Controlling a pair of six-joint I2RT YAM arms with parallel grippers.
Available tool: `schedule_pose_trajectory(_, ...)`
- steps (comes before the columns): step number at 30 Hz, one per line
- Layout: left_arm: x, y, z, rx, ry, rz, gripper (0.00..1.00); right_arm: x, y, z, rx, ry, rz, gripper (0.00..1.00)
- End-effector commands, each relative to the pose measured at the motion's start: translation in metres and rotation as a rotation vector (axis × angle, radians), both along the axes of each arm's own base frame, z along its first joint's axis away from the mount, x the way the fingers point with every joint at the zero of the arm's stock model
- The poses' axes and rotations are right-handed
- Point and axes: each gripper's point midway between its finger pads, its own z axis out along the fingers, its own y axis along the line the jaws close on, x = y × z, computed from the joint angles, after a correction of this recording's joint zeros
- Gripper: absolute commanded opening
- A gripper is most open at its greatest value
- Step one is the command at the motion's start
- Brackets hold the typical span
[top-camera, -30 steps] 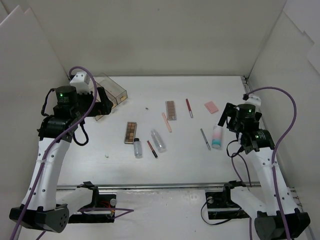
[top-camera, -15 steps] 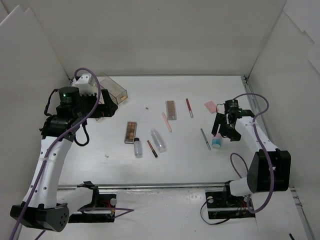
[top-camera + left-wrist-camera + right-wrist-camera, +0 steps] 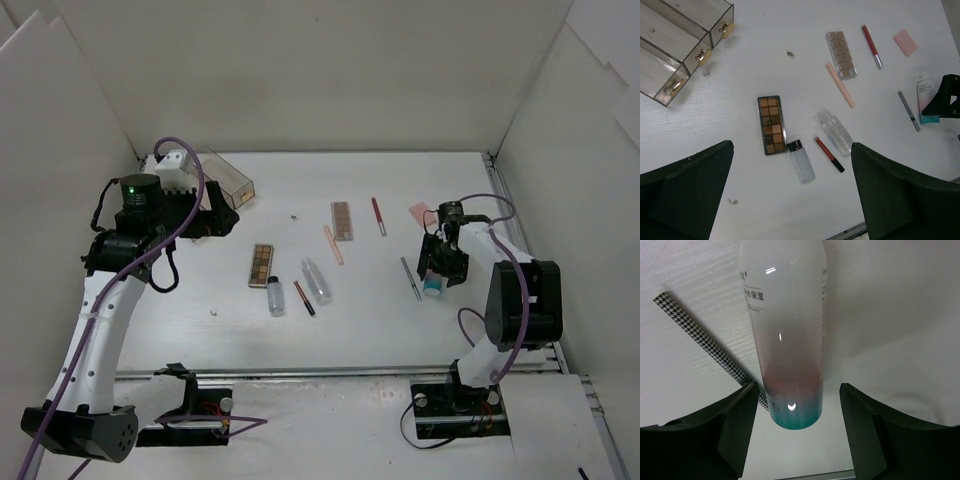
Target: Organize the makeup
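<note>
The white-pink-teal bottle (image 3: 787,330) lies on the table at the right (image 3: 433,285). My right gripper (image 3: 799,392) is open and low over it, with a finger on each side of its teal end, not touching. A grey pencil (image 3: 705,340) lies beside it. My left gripper (image 3: 792,147) is open and empty, high above the table. Below it lie a palette (image 3: 771,124), two clear bottles (image 3: 801,161) (image 3: 836,132) and a dark red pencil (image 3: 829,154). Farther off lie a second palette (image 3: 841,48), a pink pencil (image 3: 840,85), a red pencil (image 3: 871,46) and a pink pad (image 3: 904,41).
The clear compartmented box (image 3: 225,180) with small drawers (image 3: 680,45) stands at the back left, near my left gripper (image 3: 215,222). White walls enclose the table on three sides. A metal rail (image 3: 350,372) runs along the near edge.
My right arm has folded in and lowered its gripper around the teal end of the bottle. My left gripper has shifted slightly to the right.
</note>
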Motion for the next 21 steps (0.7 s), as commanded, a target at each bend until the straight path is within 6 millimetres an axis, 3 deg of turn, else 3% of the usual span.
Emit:
schedule_pose_trajectory(1, 0.002, -0.007, 0.015, -0.023, -0.053, -0.027, 0.99, 0.014, 0.001, 0.000, 0.014, -0.019, 0.017, 0.61)
schedule_pose_trajectory(3, 0.002, -0.007, 0.014, -0.026, -0.048, -0.030, 0.99, 0.016, 0.001, -0.003, 0.015, -0.019, 0.019, 0.59)
schedule_pose_trajectory(6, 0.000, -0.008, 0.014, -0.030, -0.045, -0.037, 1.00, 0.019, 0.001, -0.008, 0.019, -0.011, 0.031, 0.48)
schedule_pose_trajectory(9, -0.001, -0.011, 0.014, -0.038, -0.044, -0.048, 0.97, 0.020, 0.004, -0.011, 0.028, -0.003, 0.045, 0.21)
schedule_pose_trajectory(10, -0.001, -0.011, 0.014, -0.039, -0.041, -0.049, 0.96, 0.021, 0.003, -0.011, 0.027, -0.004, 0.048, 0.07)
schedule_pose_trajectory(11, -0.001, -0.011, 0.014, -0.041, -0.041, -0.050, 0.96, 0.021, 0.003, -0.009, 0.024, -0.010, 0.048, 0.00)
schedule_pose_trajectory(12, -0.002, -0.012, 0.015, -0.045, -0.042, -0.051, 0.95, 0.023, 0.003, -0.005, 0.024, -0.022, 0.049, 0.00)
schedule_pose_trajectory(15, -0.002, -0.016, 0.018, -0.063, -0.046, -0.068, 0.95, 0.034, 0.007, 0.026, -0.008, -0.130, 0.079, 0.00)
schedule_pose_trajectory(18, -0.002, -0.026, 0.023, -0.100, -0.048, -0.107, 0.95, 0.044, 0.028, 0.069, -0.019, -0.281, 0.176, 0.00)
schedule_pose_trajectory(19, -0.001, -0.028, 0.024, -0.116, -0.042, -0.106, 0.95, 0.048, 0.040, 0.093, -0.016, -0.373, 0.230, 0.00)
schedule_pose_trajectory(21, 0.001, -0.035, 0.029, -0.138, -0.047, -0.122, 0.95, 0.049, 0.055, 0.116, 0.004, -0.462, 0.292, 0.00)
